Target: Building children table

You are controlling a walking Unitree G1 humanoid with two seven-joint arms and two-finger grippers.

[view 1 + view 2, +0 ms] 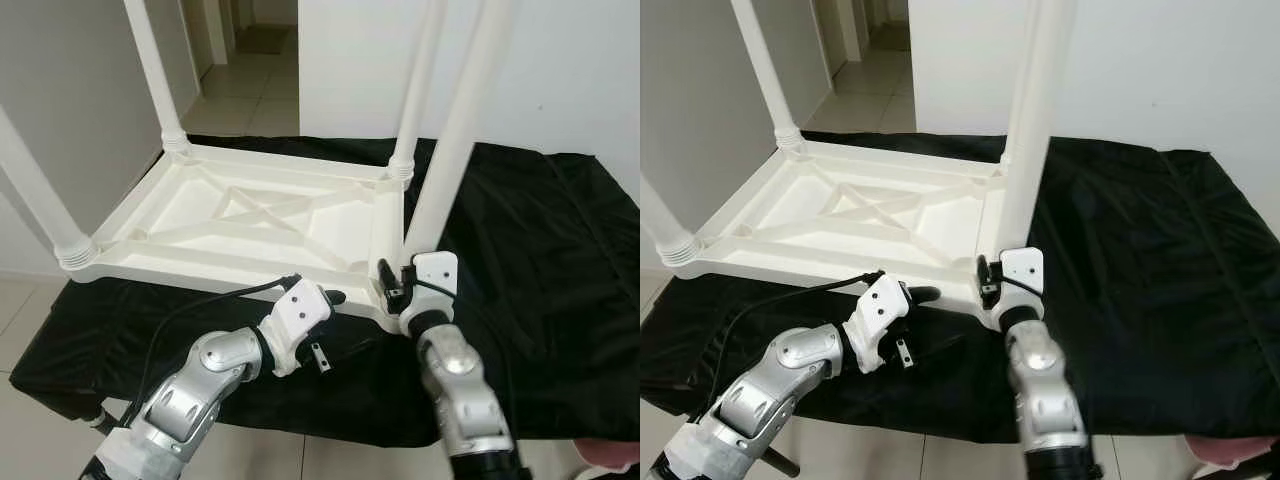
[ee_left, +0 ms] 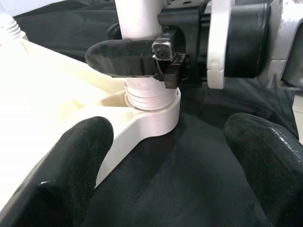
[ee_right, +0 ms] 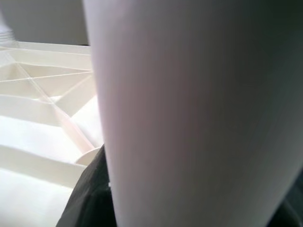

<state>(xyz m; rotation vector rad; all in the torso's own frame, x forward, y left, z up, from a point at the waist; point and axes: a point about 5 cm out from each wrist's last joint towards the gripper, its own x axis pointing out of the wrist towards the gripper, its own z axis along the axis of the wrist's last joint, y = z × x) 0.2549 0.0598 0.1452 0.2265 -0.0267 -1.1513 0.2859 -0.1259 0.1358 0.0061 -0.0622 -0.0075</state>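
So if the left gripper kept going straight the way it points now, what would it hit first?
Most likely the near corner socket of the upturned table, where the right gripper clamps the leg. The left gripper is open, above black cloth; depth is unclear.

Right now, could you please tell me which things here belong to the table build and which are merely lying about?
Part of the build:
upturned white tabletop
near-right leg
right pincer, gripping that leg
left pincer, open by the corner socket
three fitted legs

Merely about:
black cloth
tiled floor
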